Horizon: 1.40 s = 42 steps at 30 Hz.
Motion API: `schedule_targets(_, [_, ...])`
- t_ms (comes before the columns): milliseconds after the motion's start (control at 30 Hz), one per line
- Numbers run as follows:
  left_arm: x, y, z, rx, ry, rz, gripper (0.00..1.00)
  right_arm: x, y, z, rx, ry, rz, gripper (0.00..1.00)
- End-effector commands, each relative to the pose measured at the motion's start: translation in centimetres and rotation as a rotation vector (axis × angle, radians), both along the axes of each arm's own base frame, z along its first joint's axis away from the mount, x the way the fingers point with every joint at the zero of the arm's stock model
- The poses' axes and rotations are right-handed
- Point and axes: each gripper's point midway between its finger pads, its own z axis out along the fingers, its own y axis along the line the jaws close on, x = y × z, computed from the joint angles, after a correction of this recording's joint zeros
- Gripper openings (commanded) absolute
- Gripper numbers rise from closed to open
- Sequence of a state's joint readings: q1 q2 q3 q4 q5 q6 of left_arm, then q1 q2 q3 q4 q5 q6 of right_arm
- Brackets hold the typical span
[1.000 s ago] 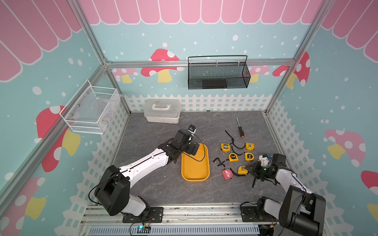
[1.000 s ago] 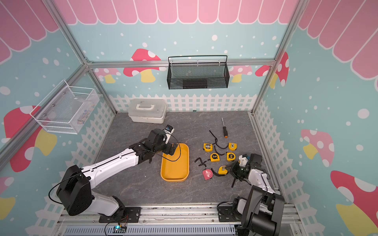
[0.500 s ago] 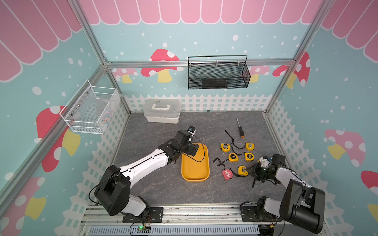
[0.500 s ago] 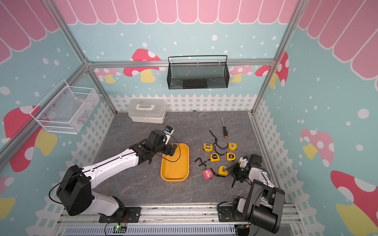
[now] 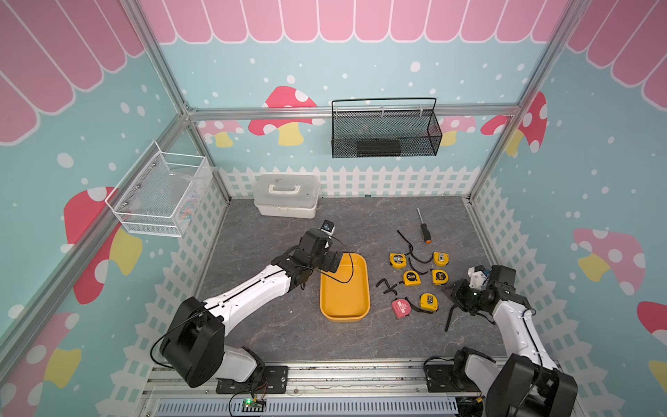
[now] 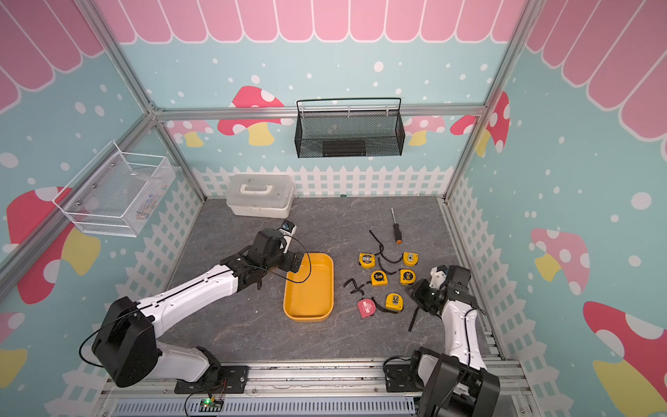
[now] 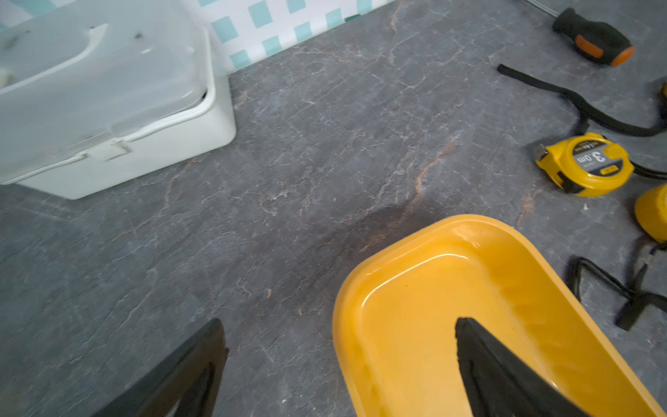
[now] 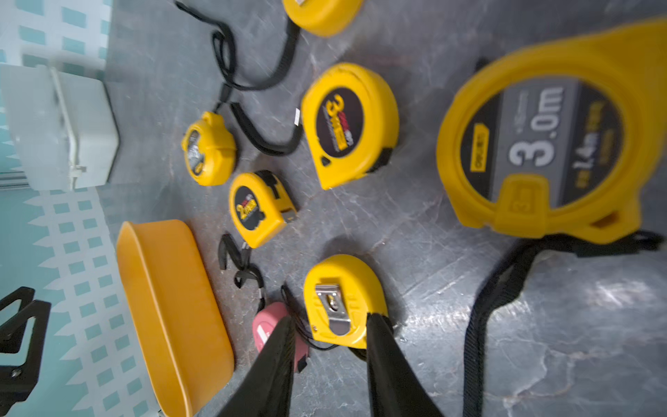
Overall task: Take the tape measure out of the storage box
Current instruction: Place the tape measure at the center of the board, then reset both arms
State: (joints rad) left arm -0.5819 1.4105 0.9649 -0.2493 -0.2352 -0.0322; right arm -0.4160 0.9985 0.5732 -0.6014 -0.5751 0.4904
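The storage box [image 5: 344, 289], a shallow yellow tray, holds nothing in both top views [image 6: 308, 289]. Several yellow tape measures [image 5: 410, 278] and a pink one [image 5: 400, 308] lie on the table to its right. My left gripper [image 5: 334, 261] hangs open well above the tray's far left corner [image 7: 361, 289], one finger over the tray and one over the table. My right gripper [image 5: 455, 294] hangs low at the right of the tape measures. In its wrist view the right gripper [image 8: 330, 317] has its jaws slightly apart with nothing between them. A large 3.0m tape measure [image 8: 541, 151] lies just beside it.
A white lidded case [image 5: 287, 200] stands at the back left. A screwdriver [image 5: 423, 227] lies at the back right, and loose black straps [image 5: 449, 317] trail among the tapes. A black mesh basket [image 5: 384, 130] and a white wire basket [image 5: 158, 195] hang on the walls.
My right gripper's jaws have parted a little while that arm has risen a little. The left arm has moved a little to the left, and the tray has not moved.
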Motion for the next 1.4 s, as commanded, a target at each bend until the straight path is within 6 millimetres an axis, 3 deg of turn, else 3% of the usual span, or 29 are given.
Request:
schedule_targets(0, [1.0, 3.2, 2.3, -0.028, -0.095, 0.128, 0.99, 0.0, -0.1, 3.5, -0.095, -0.088, 0.030, 0.36])
schedule_targets(100, [1.4, 6.7, 2.8, -0.006, -0.150, 0.228, 0.99, 0.1, -0.5, 6.2, -0.223, -0.223, 0.037, 0.37])
schedule_targets(200, [1.3, 9.6, 2.6, -0.018, -0.186, 0.301, 0.99, 0.0, -0.7, 7.7, -0.346, -0.333, 0.053, 0.38])
schedule_targets(233, [1.3, 11.3, 2.5, -0.024, -0.200, 0.347, 0.99, 0.0, -0.6, 7.9, -0.376, -0.361, 0.060, 0.39])
schedule_targets(367, [1.0, 14.8, 1.6, -0.013, -0.228, 0.451, 0.99, 0.9, -0.2, 7.6, -0.494, -0.415, 0.113, 0.45])
schedule_targets(467, [1.2, 16.5, 0.8, -0.001, -0.253, 0.494, 0.99, 3.0, 0.1, 7.8, -0.607, -0.464, 0.165, 0.50])
schedule_targets(567, [1.6, 17.6, -0.3, -0.019, -0.256, 0.519, 0.99, 5.7, 0.3, 7.6, -0.704, -0.521, 0.210, 0.64])
schedule_targets(733, [3.0, 19.3, -2.8, -0.126, -0.278, 0.573, 0.99, 9.2, -0.2, 5.5, -0.848, -0.630, 0.172, 0.99])
schedule_targets(900, [4.2, 18.9, -4.9, -0.170, -0.231, 0.519, 0.99, 11.8, -0.6, 3.1, -1.043, -0.634, 0.194, 0.99])
schedule_targets(1000, [4.7, 18.5, -5.2, -0.169, -0.198, 0.500, 0.99, 13.4, -0.2, 3.2, -1.060, -0.674, 0.192, 0.99])
schedule_targets(1100, [4.2, 19.1, -4.8, -0.174, -0.223, 0.527, 0.99, 14.9, -0.2, 0.4, -1.064, -0.639, 0.198, 0.99])
schedule_targets(1367, [2.7, 20.6, -2.9, -0.131, -0.394, 0.547, 0.99, 14.9, -0.1, 0.4, -1.069, -0.648, 0.198, 0.99])
